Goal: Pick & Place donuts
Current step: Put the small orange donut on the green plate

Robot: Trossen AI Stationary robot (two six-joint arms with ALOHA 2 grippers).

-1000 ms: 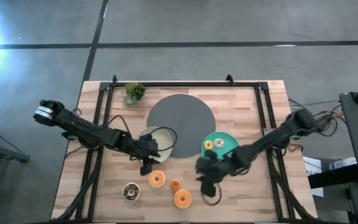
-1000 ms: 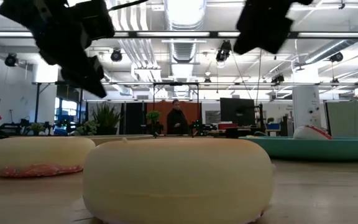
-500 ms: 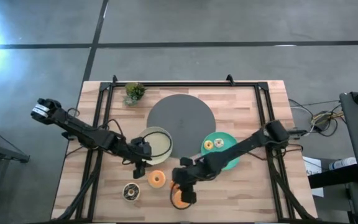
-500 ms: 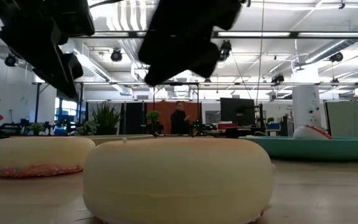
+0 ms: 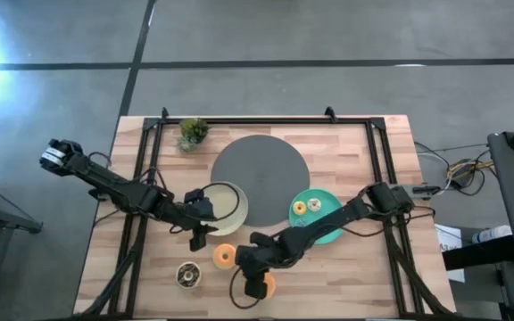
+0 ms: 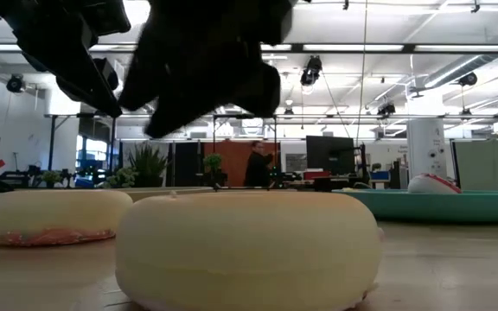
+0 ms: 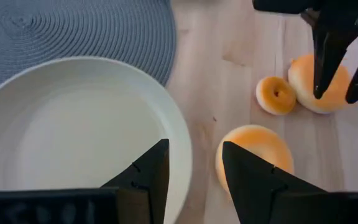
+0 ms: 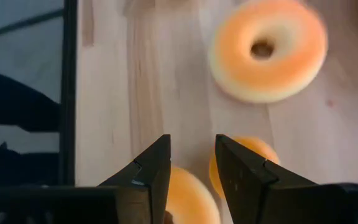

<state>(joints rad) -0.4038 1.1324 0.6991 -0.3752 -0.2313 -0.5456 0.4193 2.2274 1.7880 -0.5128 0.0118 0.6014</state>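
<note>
Your right gripper has swept across from the teal plate side toward 7 o'clock and now hovers over the front donut, fingers parted and holding nothing. That suggests the next pick is this ring, though the arm hides much of it from above, so alignment is probably not settled. The neighbouring donut lies on the tabletop just beside your left gripper, at the cream plate.
</note>
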